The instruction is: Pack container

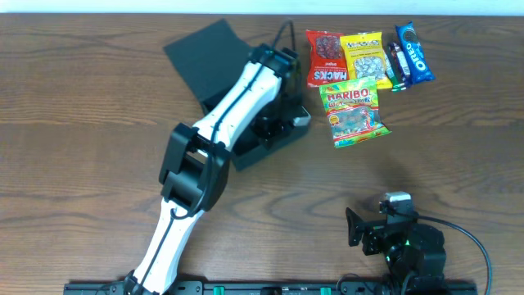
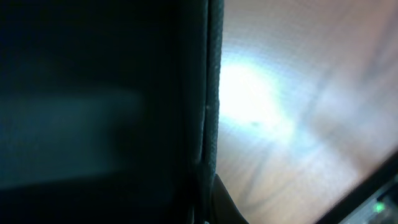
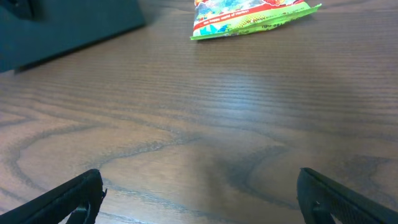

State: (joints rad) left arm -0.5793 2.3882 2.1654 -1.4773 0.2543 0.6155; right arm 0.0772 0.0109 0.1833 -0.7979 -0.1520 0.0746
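Note:
The container (image 1: 260,149), a matte black box, stands at the table's upper middle, with its flap lid (image 1: 205,59) open to the back left. My left gripper (image 1: 286,115) reaches down at the box's right side. In the left wrist view the box wall (image 2: 209,93) runs straight between my jaws (image 2: 208,211), with one finger tight against it. My right gripper (image 1: 354,227) is open and empty low over the table at the front right, also shown in the right wrist view (image 3: 199,199). The box interior is hidden by my arm.
Snack packets lie right of the box: a Haribo bag (image 1: 354,112) (image 3: 249,15), a red Hacks packet (image 1: 325,56), a yellow packet (image 1: 364,57), a dark bar (image 1: 396,67) and a blue Oreo pack (image 1: 414,52). The box corner also shows in the right wrist view (image 3: 62,25).

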